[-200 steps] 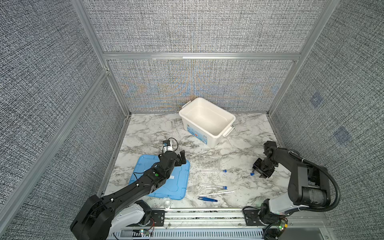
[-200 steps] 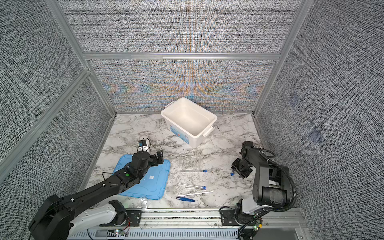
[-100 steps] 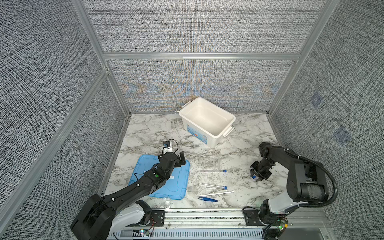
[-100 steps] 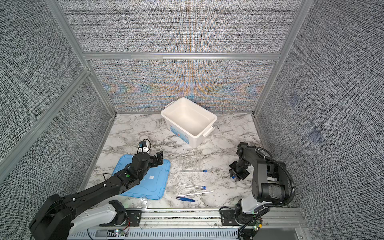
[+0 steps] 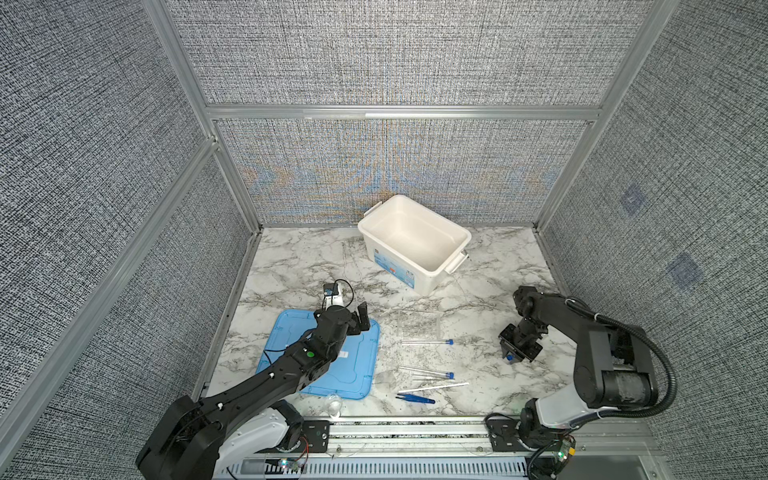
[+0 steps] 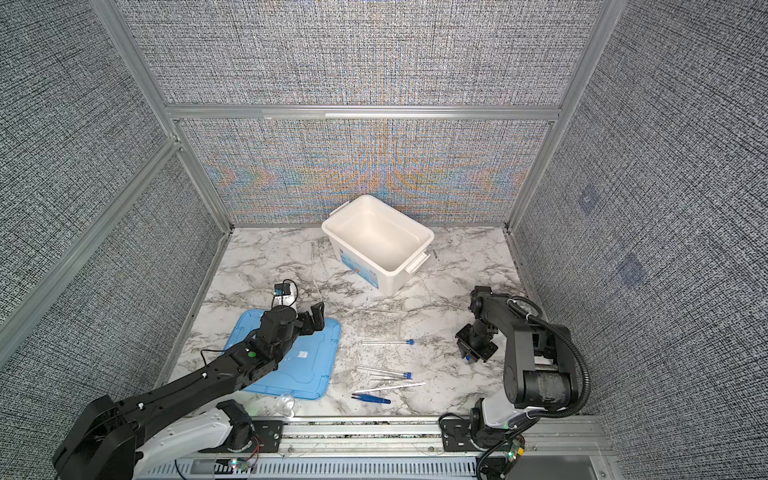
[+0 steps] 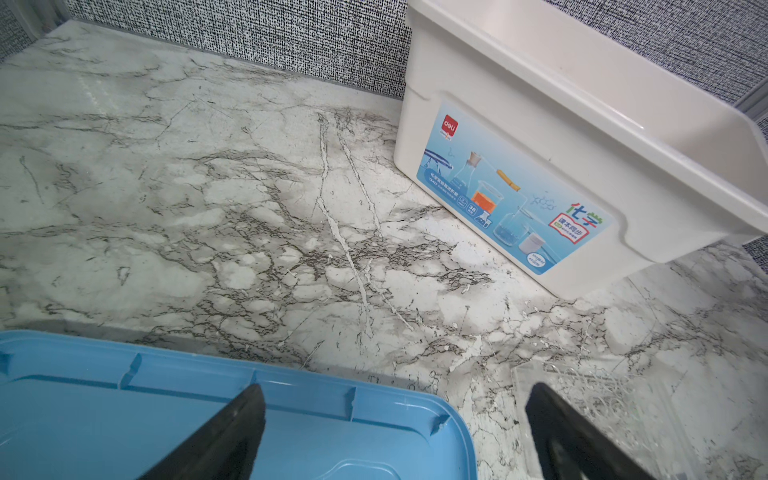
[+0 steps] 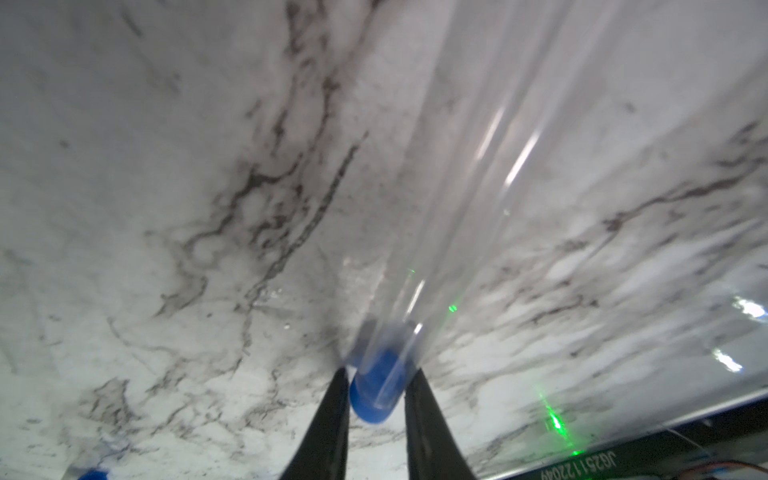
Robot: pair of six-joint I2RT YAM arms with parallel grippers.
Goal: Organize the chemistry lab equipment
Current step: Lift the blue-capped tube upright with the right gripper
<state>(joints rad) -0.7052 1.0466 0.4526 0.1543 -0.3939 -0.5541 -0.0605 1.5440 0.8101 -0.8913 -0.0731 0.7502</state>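
Blue-capped tube (image 8: 436,208) — cap end pinched between 2 fingers of right gripper (image 8: 378,374)

Glossy clear tube (image 8: 469,187), smooth marbled tabletop (image 8: 124,166)

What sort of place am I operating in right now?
Most likely a robot test booth, not a real lab: grey fabric wall panels in aluminium framing box in a marble-patterned tabletop, and the white tub carries a chemistry-kit label picturing flasks.
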